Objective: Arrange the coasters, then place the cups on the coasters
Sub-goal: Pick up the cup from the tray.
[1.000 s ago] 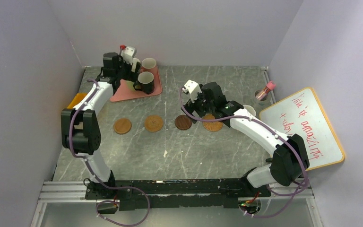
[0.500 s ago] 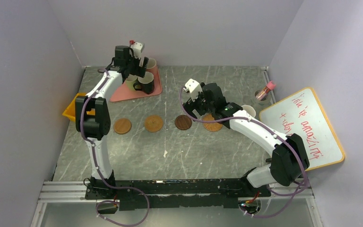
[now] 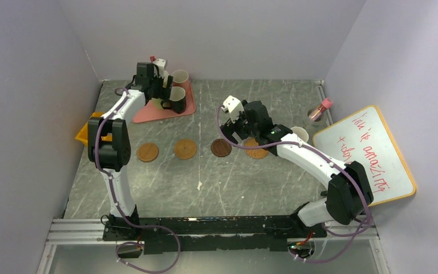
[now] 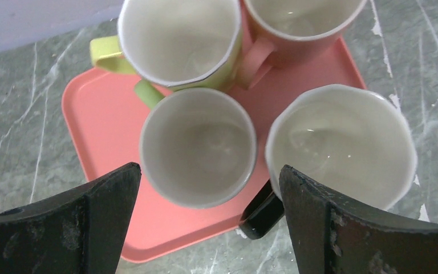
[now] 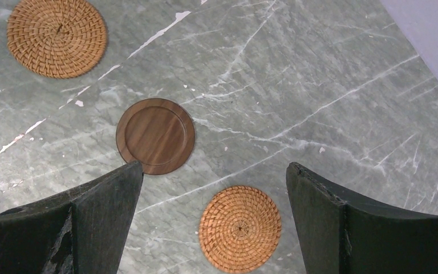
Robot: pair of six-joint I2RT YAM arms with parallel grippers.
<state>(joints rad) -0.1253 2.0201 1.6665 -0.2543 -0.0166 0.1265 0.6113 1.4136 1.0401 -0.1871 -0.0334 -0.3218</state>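
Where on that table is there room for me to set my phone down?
The widest bare stretch of tabletop lies between the row of coasters and the arm bases. A second open patch sits at the back, between the pink tray and the small jar. The tray itself is crowded with four mugs packed close.

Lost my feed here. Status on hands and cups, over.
Left hand open over four cups on pink tray. Right hand open above coasters. Cups packed close together.
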